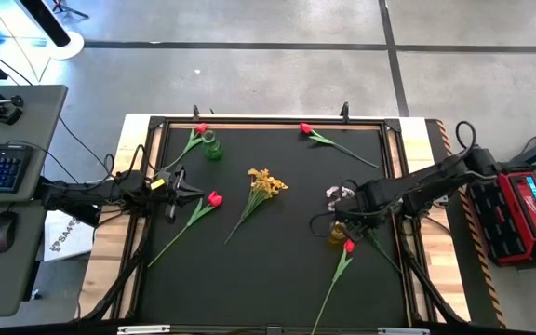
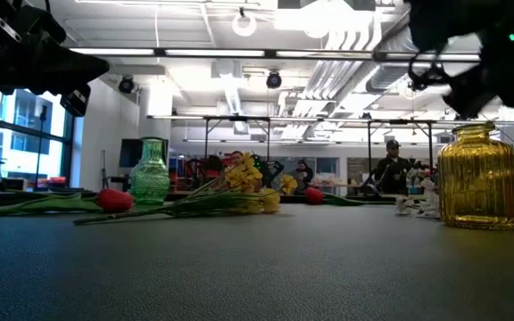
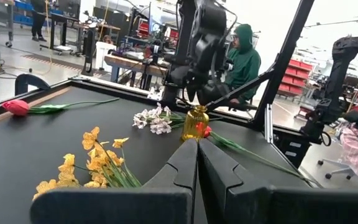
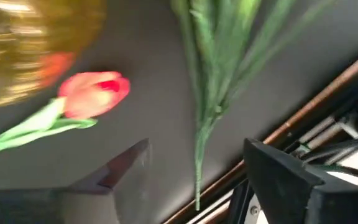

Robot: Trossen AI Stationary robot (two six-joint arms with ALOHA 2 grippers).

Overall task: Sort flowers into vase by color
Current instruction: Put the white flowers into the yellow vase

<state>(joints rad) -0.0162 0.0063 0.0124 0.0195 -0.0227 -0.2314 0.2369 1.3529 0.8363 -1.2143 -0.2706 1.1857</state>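
Four red tulips lie flat on the black mat: one by the green vase (image 1: 200, 129), one at the far edge (image 1: 305, 128), one near my left gripper (image 1: 214, 198), one beside the yellow vase (image 1: 348, 246) (image 4: 95, 93). The yellow spray (image 1: 266, 181) lies mid-table. The white-pink spray (image 1: 338, 194) (image 3: 155, 120) lies by my right gripper. The green vase (image 1: 212, 147) and yellow vase (image 1: 339, 231) (image 2: 478, 176) stand upright. My left gripper (image 1: 180, 186) (image 3: 197, 163) is shut and holds nothing. My right gripper (image 1: 344, 212) (image 4: 197, 152) is open above the mat, its fingers either side of a green stem's end (image 4: 199, 140).
A raised frame (image 1: 394, 186) rims the mat, with wooden table margins outside it. A desk with keyboard and mouse stands off the left side, and a red case off the right. People and workbenches show in the room beyond. Bare mat lies toward the near edge (image 1: 249, 288).
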